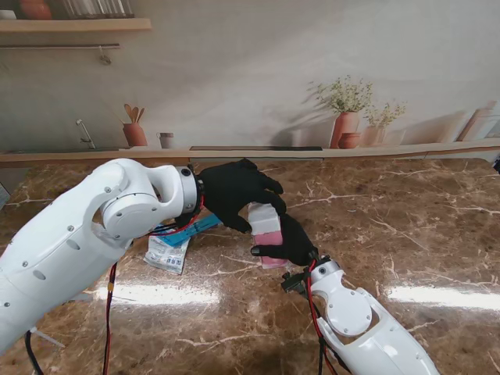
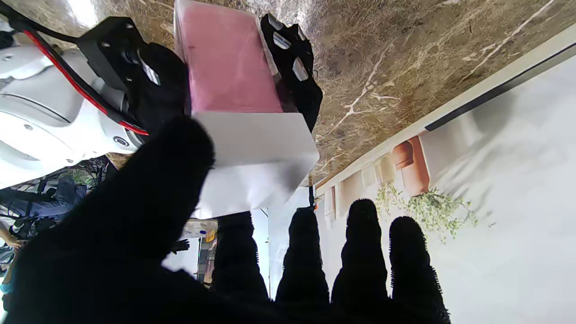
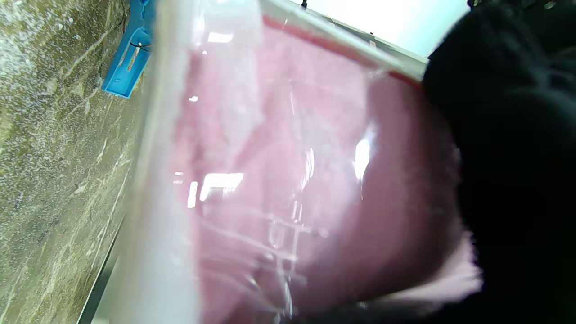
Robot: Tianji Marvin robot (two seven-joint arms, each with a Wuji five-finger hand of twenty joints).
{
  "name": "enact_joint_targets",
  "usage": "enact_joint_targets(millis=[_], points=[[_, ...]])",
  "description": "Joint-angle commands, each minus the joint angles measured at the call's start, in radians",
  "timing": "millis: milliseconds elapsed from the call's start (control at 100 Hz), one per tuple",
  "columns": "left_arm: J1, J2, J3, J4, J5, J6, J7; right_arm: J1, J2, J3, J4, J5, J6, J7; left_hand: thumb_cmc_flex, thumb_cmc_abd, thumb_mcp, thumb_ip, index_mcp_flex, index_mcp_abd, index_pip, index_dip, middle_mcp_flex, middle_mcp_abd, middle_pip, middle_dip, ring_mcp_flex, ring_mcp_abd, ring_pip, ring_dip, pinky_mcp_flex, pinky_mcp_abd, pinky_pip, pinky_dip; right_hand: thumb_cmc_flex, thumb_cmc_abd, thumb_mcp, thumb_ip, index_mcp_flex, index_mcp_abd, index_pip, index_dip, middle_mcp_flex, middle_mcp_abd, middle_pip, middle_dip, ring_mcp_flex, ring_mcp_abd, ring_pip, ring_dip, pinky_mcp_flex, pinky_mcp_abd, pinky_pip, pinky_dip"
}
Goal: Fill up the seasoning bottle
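Mock kitchen: marble counter (image 1: 406, 226), printed backdrop (image 1: 312, 62)

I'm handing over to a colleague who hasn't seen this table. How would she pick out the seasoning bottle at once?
Start at the brown marble table and look to its middle, where the two black-gloved hands meet. The right hand grips the seasoning bottle and the left hand rests on its top. It is the only clear box with pink contents and a white cap; the blue tool and packet lie flat to its left.

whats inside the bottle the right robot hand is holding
Pink seasoning shows through the clear bottle walls, filling much of it below the white lid. The right robot hand covers part of one side, so the exact fill level there is hidden.
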Motion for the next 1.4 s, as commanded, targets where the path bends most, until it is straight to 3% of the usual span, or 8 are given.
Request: enact_joint_targets(millis=[0, 240, 410, 970, 1020, 1070, 1170, 1390], points=[[-0.002, -0.007, 0.005, 0.016, -0.007, 0.030, -0.004, -0.002, -0.002, 0.002, -0.012, -0.002, -0.015, 0.011, -0.024, 0.131, -0.054, -0.004, 0.093, 0.189, 0.151, 0.063, 0.074, -0.010, 0.032, 0.019, 0.049, -0.014, 0.031, 0.021, -0.008, 0.008, 0.062, 0.018, 0.182, 0.300, 0.255, 0.011, 0.084, -0.232, 0.161, 0.030, 0.072, -0.147, 0.213, 0.080, 0.021, -0.086, 0.103, 0.054, -0.004, 0.002, -0.012, -0.001], [0.003, -0.025, 0.030, 0.029, -0.020, 0.178, 0.031, -0.004, -0.004, 0.001, -0.012, -0.007, -0.029, 0.002, 0.088, 0.473, -0.685, 0.051, 0.435, 0.271, 0.289, 0.069, 0.471, 0.113, 0.111, 0.102, 0.341, 0.081, 0.164, 0.087, 0.138, 0.073, 0.321, 0.013, 0.182, 0.298, 0.255, 0.011, 0.086, -0.234, 0.161, 0.029, 0.073, -0.148, 0.211, 0.080, 0.025, -0.087, 0.098, 0.051, -0.002, 0.003, -0.017, 0.001], [0.024, -0.037, 0.033, 0.011, -0.002, 0.302, 0.060, -0.001, -0.003, -0.007, -0.009, -0.001, -0.035, 0.008, -0.161, 0.624, -0.732, 0.065, 0.688, 0.277, 0.269, -0.020, 0.747, 0.195, 0.111, 0.055, 0.590, 0.150, 0.267, 0.065, 0.323, 0.184, 0.511, 0.040, 0.182, 0.298, 0.255, 0.011, 0.086, -0.234, 0.160, 0.029, 0.074, -0.148, 0.210, 0.080, 0.025, -0.087, 0.097, 0.051, 0.000, 0.003, -0.020, 0.003], [0.135, -0.010, -0.152, -0.123, -0.049, 0.342, -0.061, -0.003, -0.003, -0.006, -0.013, -0.004, -0.028, 0.007, -0.006, 0.454, -0.704, 0.102, 0.176, 0.282, -0.384, -0.349, 0.291, 0.120, -0.092, -0.095, 0.279, 0.089, 0.051, -0.048, 0.166, 0.178, 0.322, -0.045, 0.181, 0.298, 0.256, 0.011, 0.087, -0.234, 0.161, 0.029, 0.075, -0.149, 0.209, 0.080, 0.026, -0.087, 0.095, 0.051, 0.002, 0.003, -0.025, 0.009], [0.136, -0.004, -0.160, -0.133, -0.067, 0.340, -0.092, -0.003, -0.003, -0.006, -0.014, -0.003, -0.026, 0.008, 0.105, 0.411, -0.612, 0.142, 0.154, 0.258, -0.402, -0.332, 0.206, 0.089, -0.120, -0.105, 0.212, 0.069, 0.012, -0.051, 0.112, 0.200, 0.275, -0.019, 0.181, 0.297, 0.256, 0.011, 0.087, -0.234, 0.161, 0.029, 0.076, -0.149, 0.210, 0.080, 0.026, -0.086, 0.095, 0.051, 0.002, 0.004, -0.025, 0.010], [0.140, -0.001, -0.166, -0.139, -0.074, 0.333, -0.103, -0.003, -0.003, -0.007, -0.014, -0.003, -0.025, 0.009, -0.037, 0.304, -0.049, 0.221, 0.155, 0.204, -0.393, -0.296, 0.164, 0.063, -0.124, -0.099, 0.191, 0.065, 0.001, -0.035, 0.093, 0.212, 0.240, 0.033, 0.181, 0.298, 0.256, 0.011, 0.087, -0.236, 0.161, 0.029, 0.076, -0.150, 0.209, 0.080, 0.027, -0.087, 0.096, 0.051, 0.002, 0.004, -0.025, 0.010], [0.146, 0.001, -0.173, -0.134, -0.092, 0.294, -0.101, -0.002, -0.002, -0.009, -0.014, -0.002, -0.024, 0.012, 0.051, 0.112, 0.385, 0.041, 0.126, 0.088, -0.339, -0.226, 0.104, 0.028, -0.117, -0.090, 0.162, 0.059, -0.016, -0.029, 0.058, 0.222, 0.190, 0.047, 0.181, 0.299, 0.256, 0.011, 0.087, -0.234, 0.162, 0.029, 0.075, -0.148, 0.209, 0.080, 0.027, -0.087, 0.096, 0.051, 0.002, 0.004, -0.026, 0.011], [0.158, -0.008, -0.165, -0.087, -0.126, 0.164, -0.013, -0.002, -0.002, -0.011, -0.015, -0.004, -0.025, 0.011, 0.548, -0.020, 0.489, 0.052, 0.043, -0.093, -0.158, -0.127, -0.033, 0.017, -0.046, -0.088, 0.094, 0.069, -0.023, -0.042, 0.022, 0.175, 0.132, 0.059, 0.182, 0.302, 0.255, 0.010, 0.087, -0.234, 0.162, 0.029, 0.076, -0.148, 0.210, 0.080, 0.027, -0.086, 0.096, 0.052, 0.004, 0.002, -0.027, 0.013]])
